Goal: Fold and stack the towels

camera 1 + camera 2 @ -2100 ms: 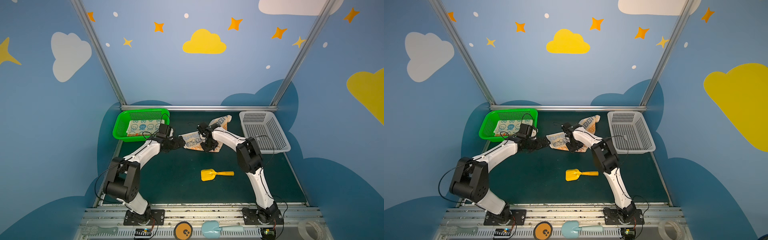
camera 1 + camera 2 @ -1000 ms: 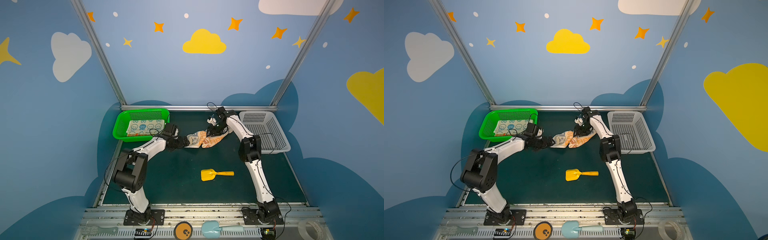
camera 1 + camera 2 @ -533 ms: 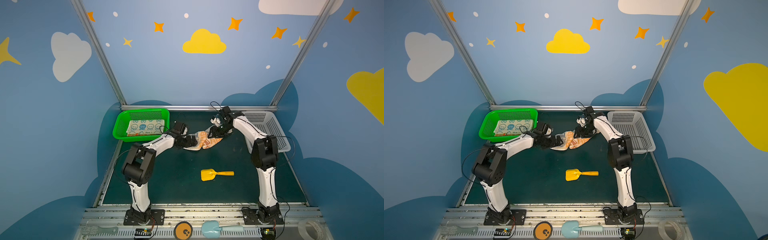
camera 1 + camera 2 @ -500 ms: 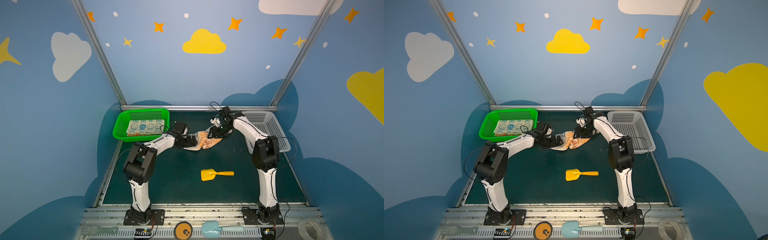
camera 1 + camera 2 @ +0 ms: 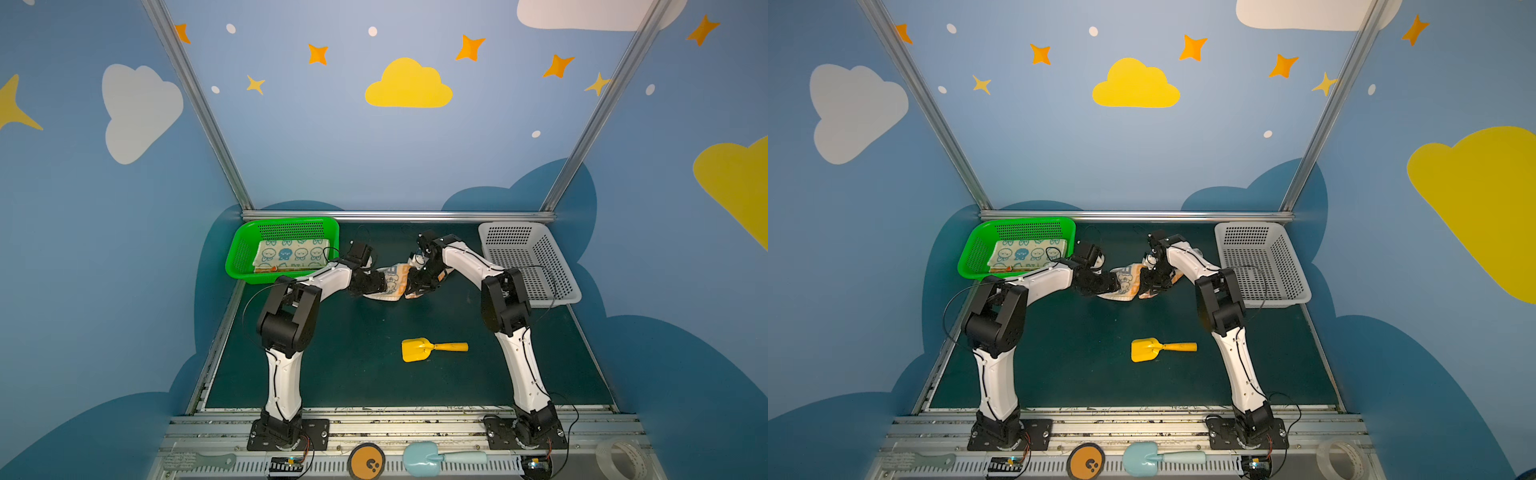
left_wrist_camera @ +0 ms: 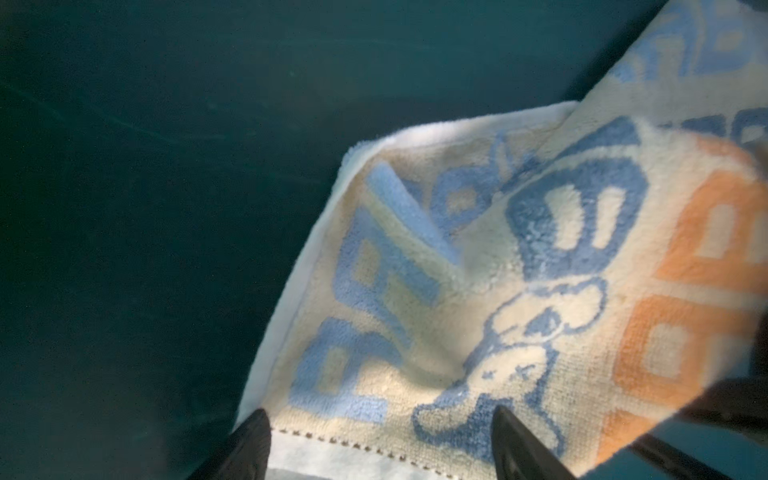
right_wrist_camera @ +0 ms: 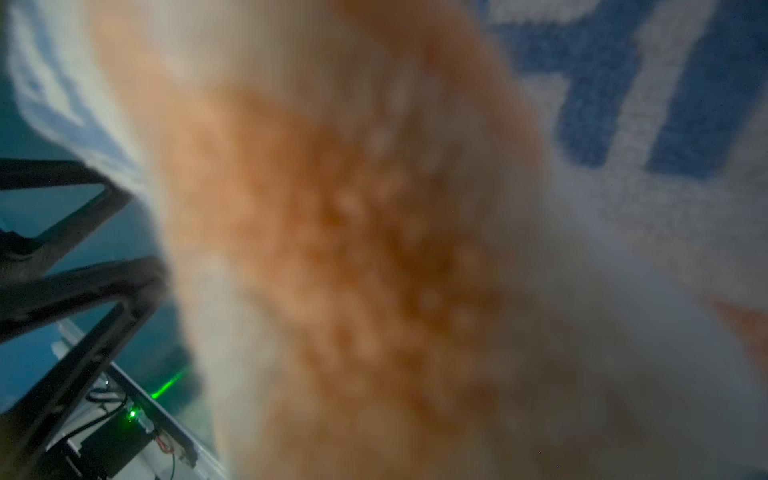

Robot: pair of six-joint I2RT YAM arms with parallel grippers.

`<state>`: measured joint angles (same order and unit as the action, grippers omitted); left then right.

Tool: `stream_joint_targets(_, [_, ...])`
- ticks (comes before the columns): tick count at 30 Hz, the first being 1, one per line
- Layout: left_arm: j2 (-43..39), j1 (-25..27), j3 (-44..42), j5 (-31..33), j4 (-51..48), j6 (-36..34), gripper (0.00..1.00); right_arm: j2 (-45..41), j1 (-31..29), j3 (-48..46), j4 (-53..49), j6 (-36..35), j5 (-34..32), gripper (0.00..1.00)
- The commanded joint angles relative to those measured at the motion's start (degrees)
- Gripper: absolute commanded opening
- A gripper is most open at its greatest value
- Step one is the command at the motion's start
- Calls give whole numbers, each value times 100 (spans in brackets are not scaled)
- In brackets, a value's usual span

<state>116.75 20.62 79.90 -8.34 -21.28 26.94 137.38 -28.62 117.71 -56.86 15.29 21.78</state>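
Note:
The cream towel with blue and orange block letters [image 5: 392, 286] [image 5: 1127, 286] lies bunched in mid-table between both grippers. My left gripper [image 5: 378, 284] [image 5: 1113, 284] is at its left end. In the left wrist view its jaws [image 6: 382, 440] stand open, with the towel's stitched hem [image 6: 374, 444] lying between the fingertips [image 6: 251, 440]. My right gripper [image 5: 417, 282] [image 5: 1148, 282] is pressed into the towel's right end. Blurred cloth [image 7: 374, 249] fills the right wrist view and hides its jaws. A folded towel with blue faces [image 5: 291, 255] lies in the green basket [image 5: 239, 257], an orange edge [image 5: 266, 269] under it.
An empty grey basket [image 5: 570, 297] stands at the back right. A yellow toy scoop [image 5: 432, 348] lies on the mat in front of the towel. A blue scoop [image 5: 440, 459], an orange disc [image 5: 365, 462] and a tape roll [image 5: 619, 455] sit on the front rail.
My right gripper has stayed at nearly the same place. The letter towel is more bunched between them. The left arm has reached slightly farther right.

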Motion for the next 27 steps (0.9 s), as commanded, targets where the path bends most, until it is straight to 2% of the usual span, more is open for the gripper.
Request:
stream_joint_targets(1, [339,-32,-19,-30,-191,-125,72,144,30,237,-171,235,-401,36])
stream_joint_targets(7, [702,-43,44,-47,-353,-173,46,143,147,408,-388,113,-689,1])
stream_joint_targets(10, [829,-40,22,-61,-404,-198,30,-44,234,367,-447,23,-812,0])
stream_joint_targets(16, [1003,-31,-49,34,-579,-352,19,-379,277,243,-609,-75,-852,0])
stream_joint_targets(18, [969,-6,-56,258,-683,-382,19,-514,214,18,-476,-9,-816,8])
stream_joint_targets(20, [952,-19,90,193,-964,-380,19,-571,162,-120,-376,50,-658,20])
stream_joint_targets(21, [871,-8,145,190,-1062,-375,22,-596,124,-186,-339,69,-616,23])
stream_joint_targets(23, [647,40,169,356,-1152,-354,40,-648,60,-289,-278,101,-614,28])
stream_joint_targets(27, [141,-21,-17,585,-1196,-264,65,-825,-73,-493,-125,166,-521,38])
